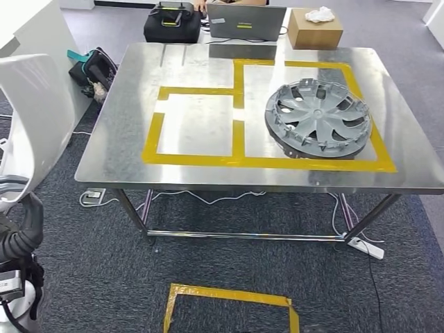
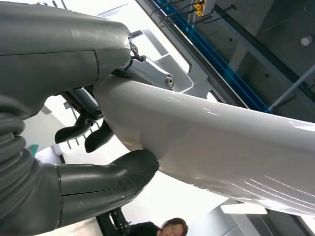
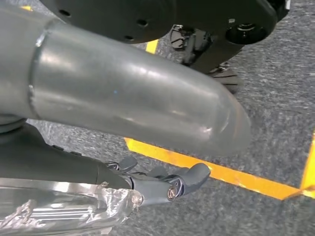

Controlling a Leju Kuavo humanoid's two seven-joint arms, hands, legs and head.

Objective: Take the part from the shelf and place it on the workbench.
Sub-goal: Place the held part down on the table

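Left hand (image 2: 93, 162) fingers clamp the glossy white curved part (image 2: 223, 142); right hand's (image 3: 159, 184) fingers hang apart.

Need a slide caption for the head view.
White part held at left before steel workbench carrying grey hubcap inside yellow tape.

A grey wheel cover (image 1: 318, 118) lies inside yellow tape markings (image 1: 238, 161). Beyond the table's far edge sit a black bag (image 1: 173, 23), a laptop (image 1: 246, 21) and a cardboard box (image 1: 314, 29).
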